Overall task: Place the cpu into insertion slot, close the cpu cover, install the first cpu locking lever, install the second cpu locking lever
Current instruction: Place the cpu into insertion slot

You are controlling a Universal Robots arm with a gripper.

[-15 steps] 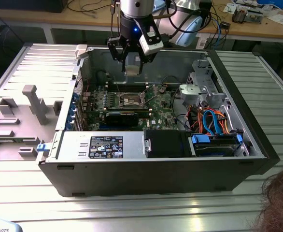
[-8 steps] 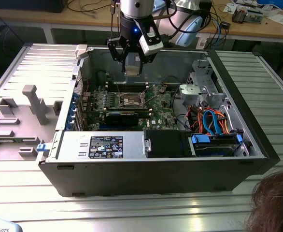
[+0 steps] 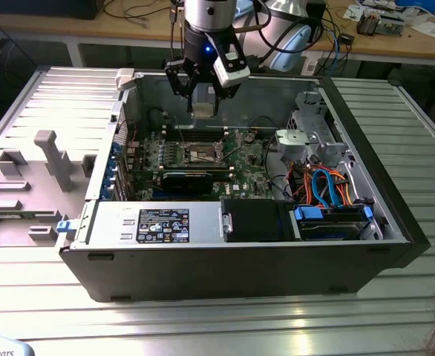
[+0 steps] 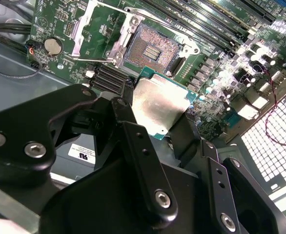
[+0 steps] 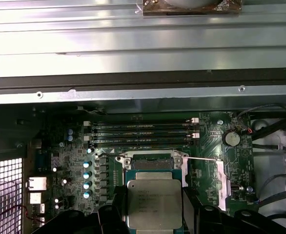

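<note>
My gripper (image 3: pixel 203 108) hangs over the open computer case, shut on the cpu (image 3: pixel 203 104), a flat silver-grey square held by its edges. In both wrist views the cpu (image 4: pixel 160 105) (image 5: pixel 154 202) sits between black fingers (image 4: pixel 133 129) (image 5: pixel 192 214). Below it on the green board lies the insertion slot (image 4: pixel 150 48) (image 5: pixel 148 164) (image 3: pixel 203 153), its brownish-gold centre bare; the cpu is above it and apart from it. The cpu cover (image 4: pixel 96 29) (image 5: pixel 221 181) is swung open to one side of the slot. A thin locking lever (image 5: pixel 201 158) stands raised beside it.
Long memory slots (image 5: pixel 140 134) run beside the socket. A long black card (image 3: pixel 195 180) crosses the board, with a silver power supply box (image 3: pixel 165 222) in front and a drive bay with blue and orange cables (image 3: pixel 325 189) at the exterior view's right. A grey fixture tray (image 3: pixel 32 182) lies left.
</note>
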